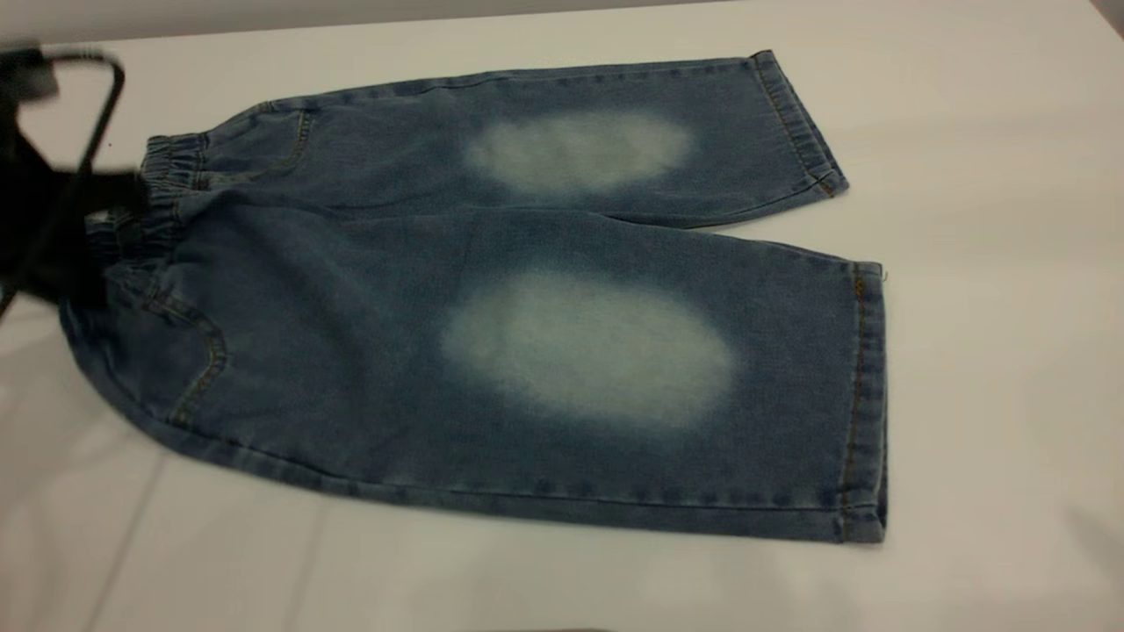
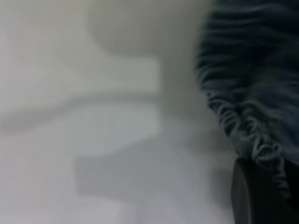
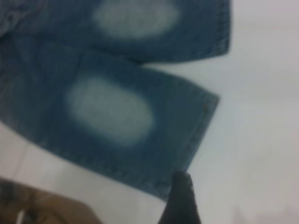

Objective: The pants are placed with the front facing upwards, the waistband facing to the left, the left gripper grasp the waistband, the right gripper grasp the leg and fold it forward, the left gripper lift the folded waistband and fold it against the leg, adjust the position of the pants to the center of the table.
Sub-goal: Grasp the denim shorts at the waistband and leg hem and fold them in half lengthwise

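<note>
Near leg (image 1: 597, 369) lying flat across frame centre, pants (image 1: 369, 263) unfolded on table (image 1: 983, 132). At left edge, left gripper (image 1: 105, 197) over waistband (image 1: 162, 189), grip unclear. Right gripper (image 3: 180, 203) above hem, empty-looking, state unclear. Both folds and centring left.

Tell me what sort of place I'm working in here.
Probably a lab-style test bench: a plain white table, bare but for the denim pants, with the left gripper at the waistband. No household furnishings show.
</note>
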Controlling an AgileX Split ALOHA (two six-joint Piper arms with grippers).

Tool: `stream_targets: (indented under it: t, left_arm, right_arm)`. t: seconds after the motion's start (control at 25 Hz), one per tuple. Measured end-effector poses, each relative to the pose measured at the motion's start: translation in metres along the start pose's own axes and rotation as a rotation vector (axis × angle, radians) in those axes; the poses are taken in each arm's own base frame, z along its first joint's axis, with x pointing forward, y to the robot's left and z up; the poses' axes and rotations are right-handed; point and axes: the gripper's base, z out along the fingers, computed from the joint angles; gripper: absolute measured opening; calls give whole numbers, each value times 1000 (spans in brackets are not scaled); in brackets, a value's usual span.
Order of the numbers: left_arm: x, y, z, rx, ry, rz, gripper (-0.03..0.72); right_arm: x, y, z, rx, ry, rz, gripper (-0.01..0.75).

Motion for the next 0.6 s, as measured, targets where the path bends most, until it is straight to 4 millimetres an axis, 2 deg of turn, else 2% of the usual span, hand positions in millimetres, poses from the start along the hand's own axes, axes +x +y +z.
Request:
stream_targets:
  t: [0.16,0.28,0.44,0.6]
  left_arm:
    - [-7,-5,-30,8,-37,50,59]
    - [-7,-5,-41,3,-31,66,59]
    - [-6,-5,-45,-2,-12,75,59]
    - [-5,-5,-45,-4,-5,78,59]
  right_arm:
    - [-7,-11,27,-26,105,16,496]
    - [-9,-19,46,-39,182,51,496]
    - [-9,-21,67,-66,268,49,496]
    - [-6,-7,92,-113,347,-21,484]
